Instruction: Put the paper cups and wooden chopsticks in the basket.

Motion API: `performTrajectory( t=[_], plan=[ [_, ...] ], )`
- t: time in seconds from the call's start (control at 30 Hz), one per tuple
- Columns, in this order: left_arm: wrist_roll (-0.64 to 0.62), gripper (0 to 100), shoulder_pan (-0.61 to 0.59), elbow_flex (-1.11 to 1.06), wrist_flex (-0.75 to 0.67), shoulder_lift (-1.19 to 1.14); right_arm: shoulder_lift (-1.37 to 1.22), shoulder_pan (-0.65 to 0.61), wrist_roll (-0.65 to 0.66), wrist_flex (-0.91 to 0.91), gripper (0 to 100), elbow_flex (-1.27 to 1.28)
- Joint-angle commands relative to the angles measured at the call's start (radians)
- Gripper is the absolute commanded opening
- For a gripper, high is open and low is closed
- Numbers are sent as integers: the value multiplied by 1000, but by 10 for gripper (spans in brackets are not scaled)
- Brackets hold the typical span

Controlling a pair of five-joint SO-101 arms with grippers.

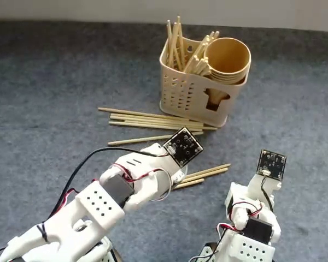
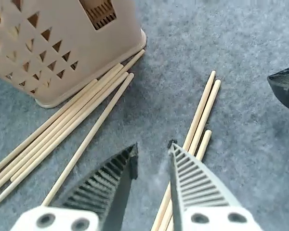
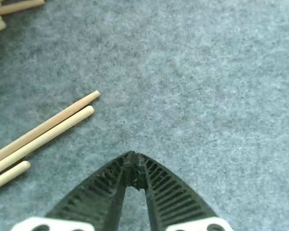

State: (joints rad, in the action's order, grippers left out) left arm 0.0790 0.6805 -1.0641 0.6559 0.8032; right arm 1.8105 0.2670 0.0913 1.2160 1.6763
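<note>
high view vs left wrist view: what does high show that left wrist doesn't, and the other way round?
High view but not left wrist view: the stacked paper cups and upright chopsticks inside the basket. Left wrist view but not high view: the left gripper's open fingertips, by the three loose chopsticks. Both: the basket's perforated wall, the row of chopsticks lying along its base, and those three loose ones.

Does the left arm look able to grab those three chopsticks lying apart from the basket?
Probably yes: its open end effector hovers right beside the three chopsticks, nothing between them.
</note>
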Motion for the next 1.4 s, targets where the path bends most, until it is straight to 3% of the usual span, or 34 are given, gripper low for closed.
performTrajectory(
  t=[0.0, 0.23, 0.6, 1.07, 1.37],
  plan=[
    [11, 120, 16, 85, 61, 31, 5, 10, 0, 5, 5, 153],
    [11, 120, 22, 105, 74, -18, 5, 10, 0, 5, 5, 153],
    [12, 174, 25, 430, 192, -588, 5, 10, 0, 5, 5, 153],
    [12, 174, 33, 779, 390, -1017, 5, 10, 0, 5, 5, 153],
    [8, 172, -134, 1041, 535, -1199, 5, 10, 0, 5, 5, 153]
  ],
)
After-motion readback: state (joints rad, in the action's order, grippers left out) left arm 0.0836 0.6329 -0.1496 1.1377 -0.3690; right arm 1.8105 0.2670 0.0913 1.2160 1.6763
